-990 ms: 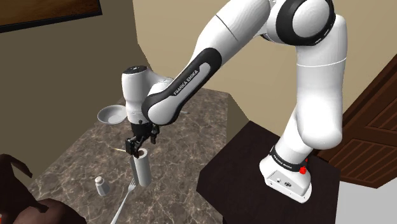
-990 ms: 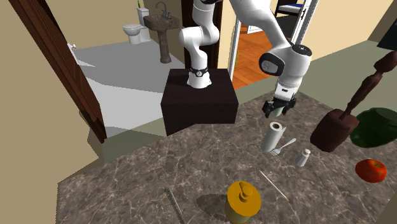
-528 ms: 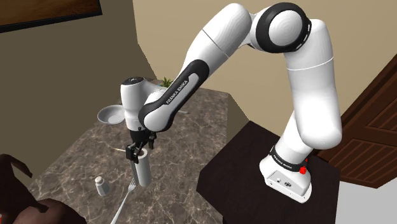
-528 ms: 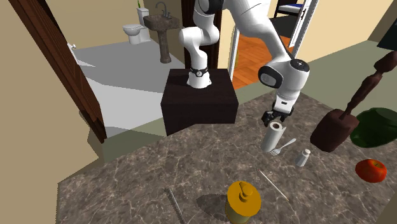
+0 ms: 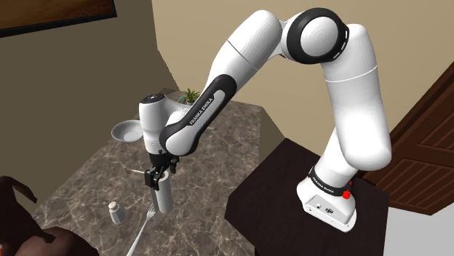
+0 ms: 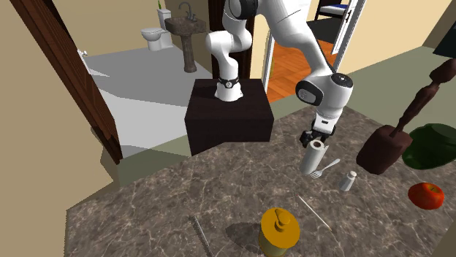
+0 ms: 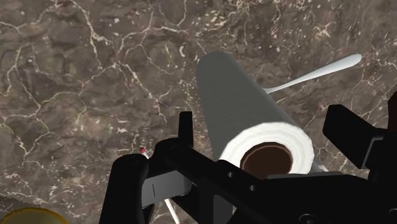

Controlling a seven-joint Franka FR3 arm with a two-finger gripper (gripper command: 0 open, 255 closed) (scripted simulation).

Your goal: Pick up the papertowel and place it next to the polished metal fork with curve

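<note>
On forearm, lettering "FRANKA EMIKA"; pincer spread around papertowel top.

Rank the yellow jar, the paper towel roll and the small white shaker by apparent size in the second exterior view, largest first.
1. yellow jar, though it sits nearest the camera, which inflates it.
2. paper towel roll.
3. small white shaker, clearly the smallest.

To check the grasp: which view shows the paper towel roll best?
The wrist view: the paper towel roll looks large, brown core visible, inside the open tool. The other two views show it small, under the tool.
</note>
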